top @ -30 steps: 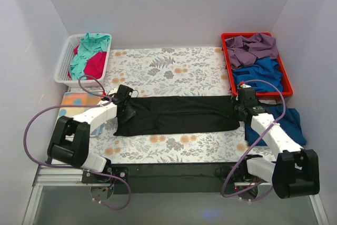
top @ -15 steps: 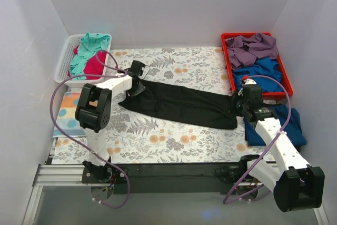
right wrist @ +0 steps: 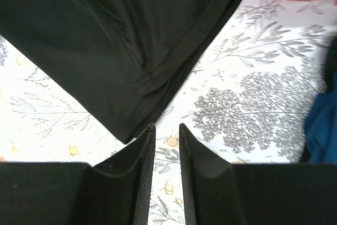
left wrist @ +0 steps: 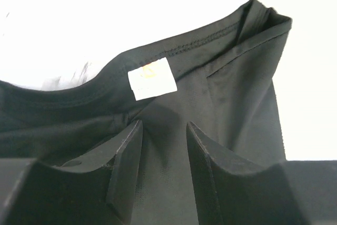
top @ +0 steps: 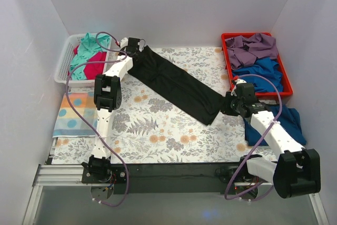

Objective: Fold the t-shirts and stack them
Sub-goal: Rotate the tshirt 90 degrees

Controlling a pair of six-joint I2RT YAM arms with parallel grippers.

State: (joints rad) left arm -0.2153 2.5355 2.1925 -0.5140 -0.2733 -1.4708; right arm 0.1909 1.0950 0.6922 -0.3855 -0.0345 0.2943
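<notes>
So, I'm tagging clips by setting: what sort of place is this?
Probably a lab test cell, not a home: plain white walls box in the table, the left arm and right arm are mounted on a black rail, and a red tray and white basket hold clothes.

The left arm and right arm are white tubes joined by chunky, rounded black housings. A purple cable loops loosely along each one. Every wrist ends in 2 flat, matte black fingers.

From level to diagonal: black t-shirt
</notes>
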